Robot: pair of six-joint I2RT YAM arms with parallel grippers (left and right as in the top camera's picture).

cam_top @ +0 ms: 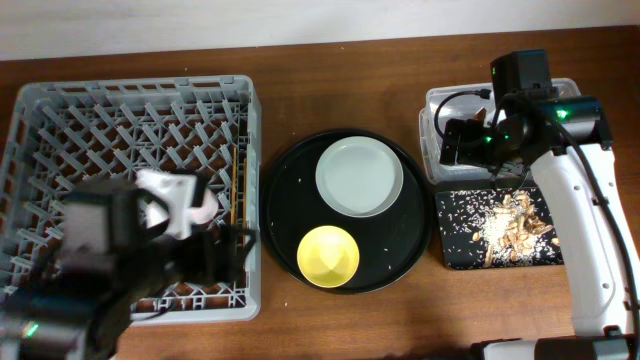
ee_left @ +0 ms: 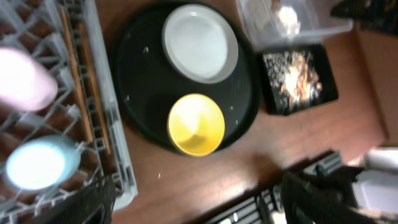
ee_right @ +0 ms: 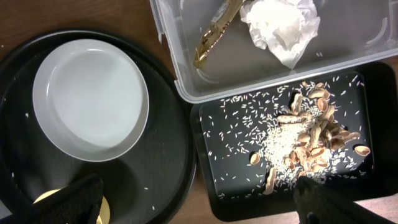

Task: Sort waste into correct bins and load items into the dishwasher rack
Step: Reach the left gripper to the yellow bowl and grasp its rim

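left gripper (ee_left: 198,186) spread, empty, at 8 o'clock above dishwasher rack (cam_top: 60,110); right gripper (ee_right: 199,185) spread also, at 2 o'clock above clear tub (ee_right: 249,71).

Your left gripper (ee_left: 198,186) hangs at the bottom edge, its fingers (ee_left: 93,202) spread wide. At left, the rack (ee_left: 118,143) holds the pink cup (ee_left: 22,78), the blue cup (ee_left: 40,163) below it, and the chopsticks (ee_left: 76,81) along its right side. On the round tray (ee_left: 140,81) you see the plate (ee_left: 200,42) above the bowl (ee_left: 196,124). Top right, the napkin (ee_left: 288,17) sits in the tub (ee_left: 261,25). Scraps (ee_left: 295,71) cover the black tray (ee_left: 273,99) just below.
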